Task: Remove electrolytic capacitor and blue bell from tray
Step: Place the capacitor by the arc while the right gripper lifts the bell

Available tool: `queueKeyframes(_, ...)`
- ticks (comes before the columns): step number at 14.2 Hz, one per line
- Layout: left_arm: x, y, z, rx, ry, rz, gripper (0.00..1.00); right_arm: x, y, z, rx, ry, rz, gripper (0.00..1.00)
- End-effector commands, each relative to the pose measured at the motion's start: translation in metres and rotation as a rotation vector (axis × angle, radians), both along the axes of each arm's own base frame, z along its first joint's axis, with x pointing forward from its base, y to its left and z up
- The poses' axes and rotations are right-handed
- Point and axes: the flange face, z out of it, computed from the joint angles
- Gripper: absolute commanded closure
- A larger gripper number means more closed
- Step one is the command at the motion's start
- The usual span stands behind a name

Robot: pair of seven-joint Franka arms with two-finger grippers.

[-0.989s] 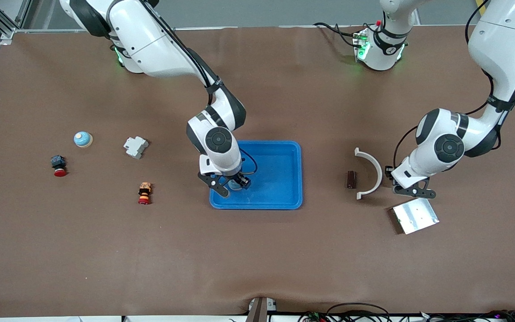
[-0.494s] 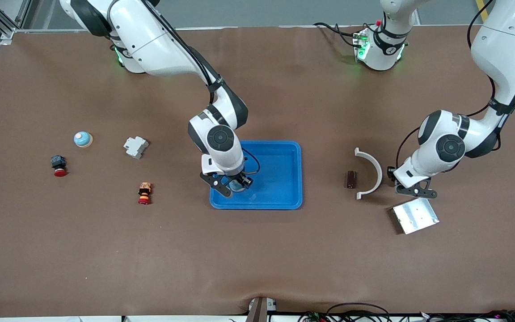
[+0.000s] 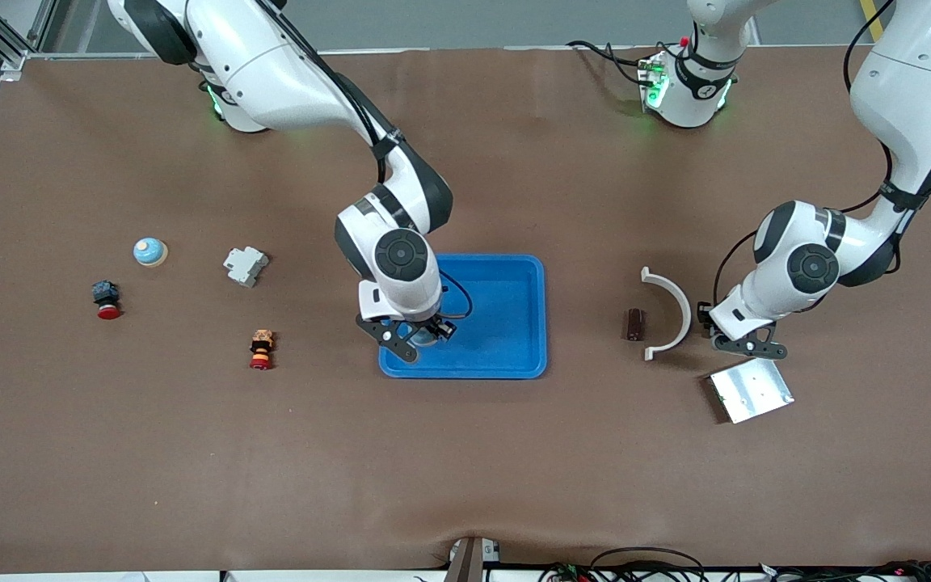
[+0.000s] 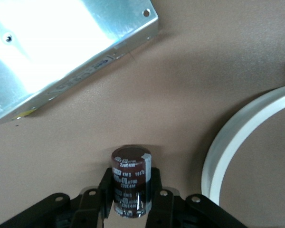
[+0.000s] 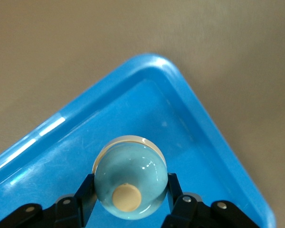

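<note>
My right gripper [image 3: 415, 338] is shut on a light blue bell [image 5: 133, 166] with a cream button. It holds the bell low over the blue tray [image 3: 544, 315], at the corner toward the right arm's end and nearest to the front camera. The tray's rim [image 5: 190, 90] also shows in the right wrist view. My left gripper [image 3: 748, 344] is shut on a dark brown capacitor [image 4: 130, 166], just above the table, between a white curved piece [image 3: 670, 311] and a metal plate [image 3: 750, 390].
A second blue bell [image 3: 149, 251], a grey block [image 3: 245, 265], a black and red button [image 3: 106, 299] and an orange and red stack [image 3: 261, 349] lie toward the right arm's end. A second brown capacitor [image 3: 634, 323] lies beside the white curved piece.
My right gripper has closed on the bell and risen slightly. My left gripper has hardly moved.
</note>
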Motion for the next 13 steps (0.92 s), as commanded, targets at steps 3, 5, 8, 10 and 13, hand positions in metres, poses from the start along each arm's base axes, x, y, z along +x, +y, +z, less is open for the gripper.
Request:
queueKeyframes(3, -0.001, 0.001, 0.002, -0.003, -0.019, -0.001, 0.74, 0.022, -0.068, 0.053, -0.008, 0.054, 0.127, 1.00)
queueKeyframes(5, -0.001, 0.001, 0.002, -0.003, -0.019, -0.001, 0.56, 0.021, -0.106, 0.067, -0.007, 0.062, 0.195, 1.00)
queueKeyframes(8, -0.001, 0.001, 0.002, -0.003, -0.019, -0.001, 0.40, 0.017, -0.166, 0.071, 0.004, 0.050, 0.297, 1.00)
queueKeyframes(10, -0.001, 0.001, 0.002, -0.003, -0.019, -0.001, 0.26, 0.006, -0.211, 0.061, 0.011, 0.024, 0.385, 1.00)
queueKeyframes(13, -0.001, 0.001, 0.004, -0.001, -0.021, -0.002, 0.00, -0.007, -0.280, 0.038, 0.014, -0.033, 0.494, 1.00)
